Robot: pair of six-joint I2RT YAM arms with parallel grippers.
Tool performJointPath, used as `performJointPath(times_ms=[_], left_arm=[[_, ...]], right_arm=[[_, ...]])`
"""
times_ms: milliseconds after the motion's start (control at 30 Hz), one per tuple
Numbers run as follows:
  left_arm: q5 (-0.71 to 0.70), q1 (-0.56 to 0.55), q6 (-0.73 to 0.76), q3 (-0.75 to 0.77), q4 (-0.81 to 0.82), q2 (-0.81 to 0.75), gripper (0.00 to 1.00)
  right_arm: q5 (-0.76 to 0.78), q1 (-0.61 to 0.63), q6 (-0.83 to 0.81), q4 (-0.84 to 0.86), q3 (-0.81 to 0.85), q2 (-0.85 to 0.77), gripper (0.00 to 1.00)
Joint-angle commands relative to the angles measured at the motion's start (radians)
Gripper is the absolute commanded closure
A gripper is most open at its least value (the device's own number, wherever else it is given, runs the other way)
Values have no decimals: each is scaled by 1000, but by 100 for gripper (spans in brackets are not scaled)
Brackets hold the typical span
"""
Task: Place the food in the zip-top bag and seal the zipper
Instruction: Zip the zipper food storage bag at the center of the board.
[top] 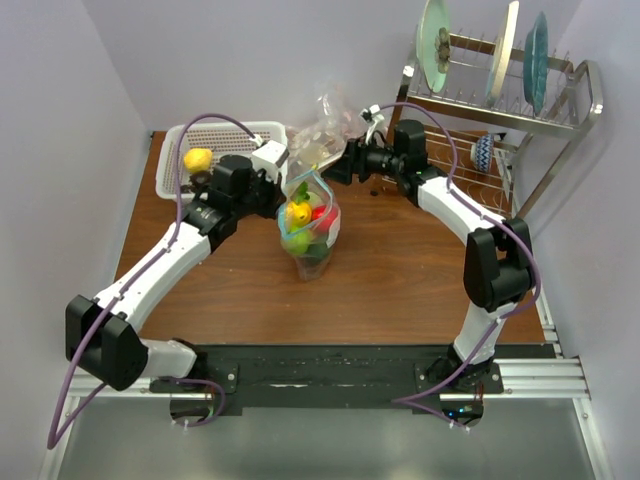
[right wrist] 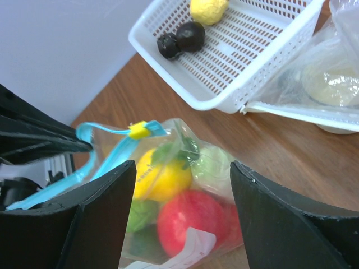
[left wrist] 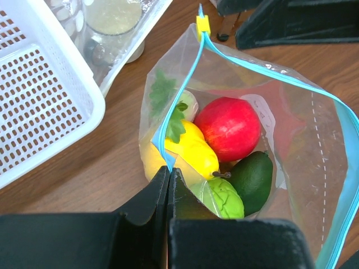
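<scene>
- Brown wood tabletop (top: 400, 290), pale walls all round; dish rack (top: 520, 90) with plates off in the far right corner; white mesh basket (top: 175, 150) at far left
- zip-top bag (top: 310, 235) standing upright mid-tabletop, right between the two arms; mouth wide open
- stuffed inside: red fruit (left wrist: 231, 128), yellow one (left wrist: 193, 150) with green leaves on it, dark green avocado-looking thing (left wrist: 253, 178), lumpy light green one (left wrist: 224, 197); all packed up against each other
- zipper (left wrist: 180, 84) not sealed, blue strips spread apart; little yellow slider (left wrist: 202, 24) at the far end
- left hand (left wrist: 169, 175) fingers pressed together, clamped on the near part of the zipper
- right hand (right wrist: 180, 168) fingers well apart, gripping nothing; hovering by the bag's far side, near the slider
- left in the basket: yellow lemon (top: 198, 159) plus two dark round bits (right wrist: 191, 36)
- crumpled clear bags (top: 325, 120) just behind, beside the basket
</scene>
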Motion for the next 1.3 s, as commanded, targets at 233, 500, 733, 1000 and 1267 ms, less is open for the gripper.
performJointPath(times_ms=[233,500,733,1000,1267], left_arm=[[37,7,3,37,74,16,100],[60,7,-8,37,88,18,100],[71,7,-16,37,92,18,100],[68,7,-19,36,91,21,100],[89,7,-28,33,98,28,100]], right_arm=[[-88,-1,108,59,105,24,29],[15,51,92,-62,197,41,28],[93,85,44,-204,264,75,29],[165,93,4,-258,255,66,31],[234,122,-13,-323,252,21,41]])
